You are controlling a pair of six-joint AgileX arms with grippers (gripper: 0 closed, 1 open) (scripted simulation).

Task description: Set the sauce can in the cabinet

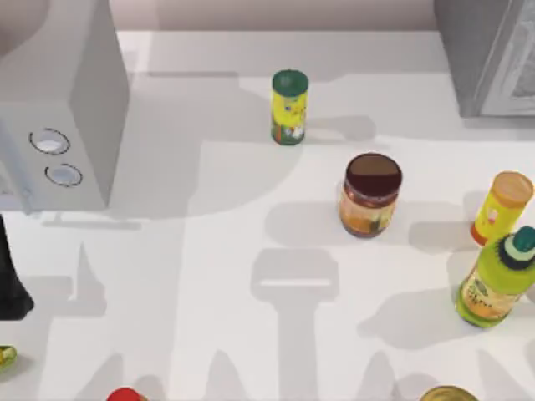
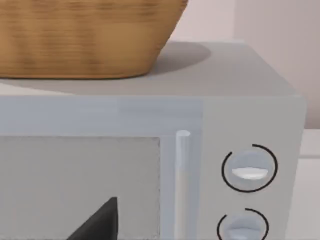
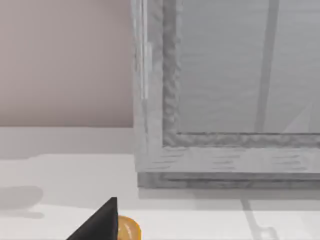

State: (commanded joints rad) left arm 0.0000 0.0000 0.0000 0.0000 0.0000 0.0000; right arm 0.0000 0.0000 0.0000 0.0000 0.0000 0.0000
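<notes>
The sauce can (image 1: 371, 194) is a squat cylinder with a dark maroon top and an orange-yellow label. It stands upright on the white table, right of centre. The grey cabinet (image 1: 489, 58) is at the back right corner, and its panelled, framed door (image 3: 240, 75) faces the right wrist camera. A dark part of my left arm (image 1: 10, 284) sits at the left edge, far from the can. A dark wedge of my left gripper (image 2: 100, 225) points at the knobbed box. A dark wedge of my right gripper (image 3: 100, 222) shows low in front of the cabinet.
A light-grey box with two round knobs (image 1: 58, 109) fills the back left, with a wicker basket (image 2: 75, 35) on top. A slim yellow can with a green lid (image 1: 289, 107), a yellow-orange tube (image 1: 501, 207) and a green-capped bottle (image 1: 495, 284) stand around the sauce can.
</notes>
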